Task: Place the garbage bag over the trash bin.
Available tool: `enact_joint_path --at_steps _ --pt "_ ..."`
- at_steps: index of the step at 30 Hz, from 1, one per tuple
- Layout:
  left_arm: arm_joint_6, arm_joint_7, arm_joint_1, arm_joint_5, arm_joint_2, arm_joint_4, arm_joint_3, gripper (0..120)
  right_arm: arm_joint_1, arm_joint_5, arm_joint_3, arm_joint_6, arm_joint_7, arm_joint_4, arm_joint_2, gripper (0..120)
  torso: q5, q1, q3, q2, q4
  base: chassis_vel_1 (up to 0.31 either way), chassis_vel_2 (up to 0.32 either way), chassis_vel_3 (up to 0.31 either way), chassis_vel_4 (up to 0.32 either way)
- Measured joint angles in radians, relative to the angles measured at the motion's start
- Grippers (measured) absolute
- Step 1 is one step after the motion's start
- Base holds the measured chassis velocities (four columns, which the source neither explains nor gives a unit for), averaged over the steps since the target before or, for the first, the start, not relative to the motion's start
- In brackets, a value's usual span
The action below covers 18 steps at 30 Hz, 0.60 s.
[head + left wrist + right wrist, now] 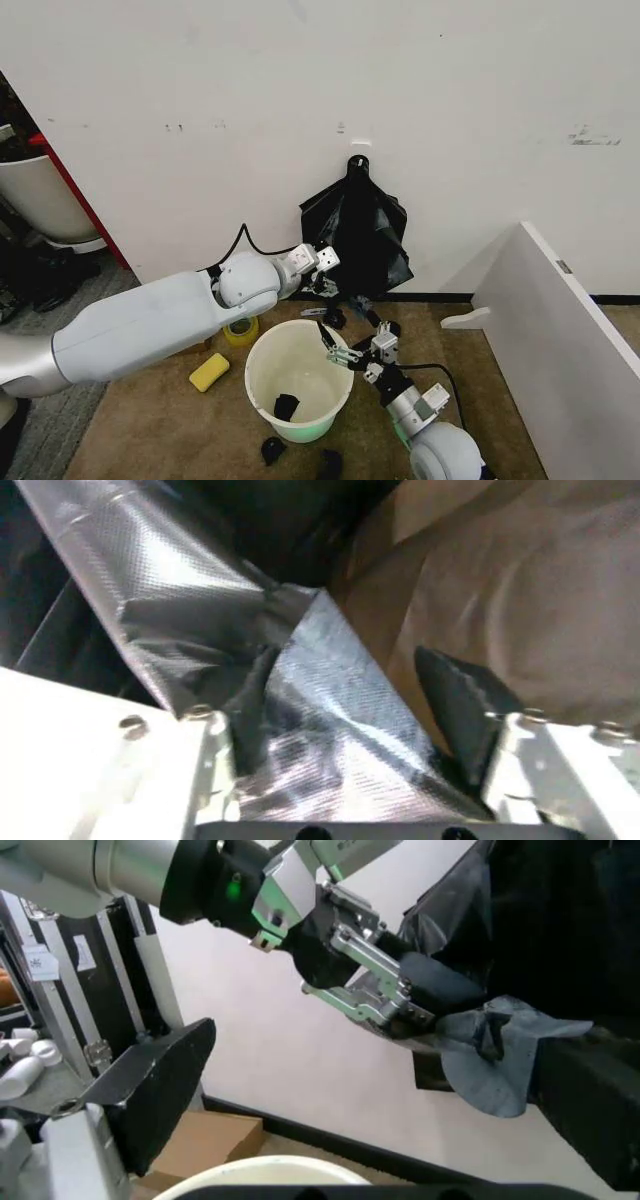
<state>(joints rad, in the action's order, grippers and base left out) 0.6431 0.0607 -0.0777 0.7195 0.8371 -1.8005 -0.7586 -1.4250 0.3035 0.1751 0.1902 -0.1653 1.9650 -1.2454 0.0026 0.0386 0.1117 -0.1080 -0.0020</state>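
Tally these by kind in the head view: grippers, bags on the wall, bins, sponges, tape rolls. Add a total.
Grippers: 2 (left gripper closing on the bag; right gripper open above the bin)
Bags on the wall: 1
Bins: 1
Sponges: 1, the yellow sponge
Tape rolls: 1, the yellow tape roll
Total: 6

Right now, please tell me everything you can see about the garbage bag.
The garbage bag is thin, glossy black plastic, rumpled and folded. It hangs against the white wall from a small hook, behind and above the trash bin. The left gripper is closing on a twisted fold near the bag's lower edge, where the plastic shines grey. The right gripper is open above the bin's rim and does not touch the bag.
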Motion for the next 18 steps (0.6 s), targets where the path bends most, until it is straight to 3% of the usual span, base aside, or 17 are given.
enact_joint_path --at_steps 14,18 --pt "0.009 0.031 -0.025 -0.007 -0.014 0.018 0.055 1 0.004 0.001 -0.002 0.001 0.001 -0.008 0.002 100 0.0 0.0 0.0 0.0 0.0 0.0 0.0 0.0 0.0" --pt "0.005 0.036 -0.033 -0.007 -0.021 0.02 0.073 0 0.005 0.001 -0.002 0.001 0.001 -0.008 0.001 100 0.0 0.0 0.0 0.0 0.0 0.0 0.0 0.0 0.0"
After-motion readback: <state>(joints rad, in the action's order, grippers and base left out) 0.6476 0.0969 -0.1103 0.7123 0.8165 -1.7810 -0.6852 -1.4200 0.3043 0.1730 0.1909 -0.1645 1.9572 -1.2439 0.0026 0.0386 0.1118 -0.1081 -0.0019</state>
